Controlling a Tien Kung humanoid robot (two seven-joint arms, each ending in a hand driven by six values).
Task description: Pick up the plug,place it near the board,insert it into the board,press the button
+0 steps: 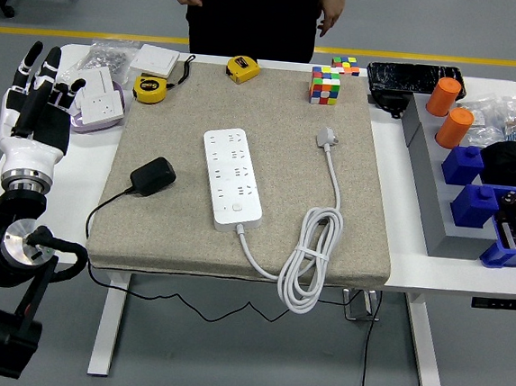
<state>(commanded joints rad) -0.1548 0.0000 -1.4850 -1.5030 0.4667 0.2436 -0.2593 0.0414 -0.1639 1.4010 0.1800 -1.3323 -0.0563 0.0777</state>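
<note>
One black plug adapter lies on the beige felt mat, just left of the white power strip. My left hand hovers by the table's left edge, fingers open, empty.

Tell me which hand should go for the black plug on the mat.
Left. The left hand hovers at the table's left edge, fingers open and empty, and the black plug lies on the mat's left side, left of the power strip. The right hand is out of view.
</note>
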